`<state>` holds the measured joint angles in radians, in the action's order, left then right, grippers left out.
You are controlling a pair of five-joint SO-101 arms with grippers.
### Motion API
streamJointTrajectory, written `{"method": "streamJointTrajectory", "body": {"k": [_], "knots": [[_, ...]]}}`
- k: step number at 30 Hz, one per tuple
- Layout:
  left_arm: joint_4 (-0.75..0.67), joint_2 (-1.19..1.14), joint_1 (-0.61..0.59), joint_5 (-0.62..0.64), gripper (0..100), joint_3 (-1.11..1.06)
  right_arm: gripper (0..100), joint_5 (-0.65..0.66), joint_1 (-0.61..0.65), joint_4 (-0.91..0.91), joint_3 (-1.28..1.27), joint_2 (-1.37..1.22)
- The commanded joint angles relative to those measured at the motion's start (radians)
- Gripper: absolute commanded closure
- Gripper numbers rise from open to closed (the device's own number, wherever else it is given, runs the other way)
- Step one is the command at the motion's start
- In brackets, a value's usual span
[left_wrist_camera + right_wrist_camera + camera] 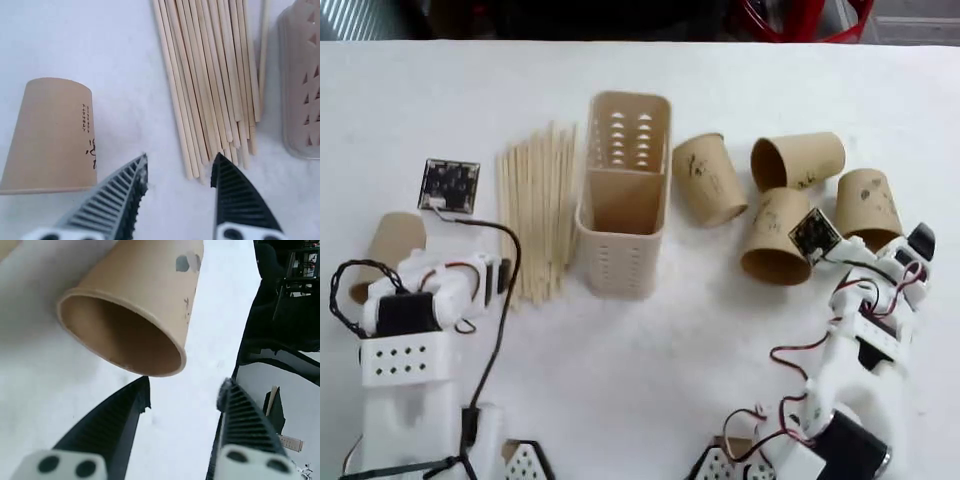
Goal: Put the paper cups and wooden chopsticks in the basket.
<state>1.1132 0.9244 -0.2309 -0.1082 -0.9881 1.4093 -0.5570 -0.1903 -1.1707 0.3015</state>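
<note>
A beige slotted basket (623,195) lies on the white table, with a bundle of wooden chopsticks (538,210) just left of it. One paper cup (390,245) lies at the far left. Several more cups lie right of the basket, among them cup (708,178), cup (775,238) and cup (868,203). My left gripper (181,167) is open and empty, just short of the near ends of the chopsticks (210,80), with the left cup (50,135) beside it. My right gripper (185,390) is open at the mouth rim of the rightmost cup (135,310).
The basket wall (302,80) lies close beside the chopsticks. A small black circuit board (449,185) with a cable lies left of the chopsticks, and another board (814,234) rides on the right arm. The table's right edge is near the right gripper (918,245).
</note>
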Motion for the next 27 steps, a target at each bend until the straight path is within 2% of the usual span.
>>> {"method": "streamJointTrajectory", "body": {"k": [1,7,10,16,19,23,27], "knots": [[-0.023,0.019,0.005,0.014,79,0.005,87.8,-0.054,0.021,-0.090,0.026,-0.035],[-0.023,0.018,0.005,0.014,79,0.003,92.3,-0.155,0.041,-0.245,0.026,-0.153],[-0.029,0.018,0.005,0.014,79,0.002,98.8,-0.239,0.024,-0.326,0.026,-0.186],[-0.193,0.021,0.005,0.015,79,-0.097,98.1,-0.565,-0.071,-0.335,0.028,-0.099],[-0.255,0.021,0.005,0.023,79,-0.137,98.1,-0.651,-0.099,-0.142,0.046,0.030],[-0.292,0.022,0.005,0.095,79,-0.161,98.1,-0.790,-0.102,0.311,0.175,0.229],[-0.292,0.022,0.004,0.097,79,-0.164,98.1,-0.884,-0.067,0.704,0.333,0.377]]}}
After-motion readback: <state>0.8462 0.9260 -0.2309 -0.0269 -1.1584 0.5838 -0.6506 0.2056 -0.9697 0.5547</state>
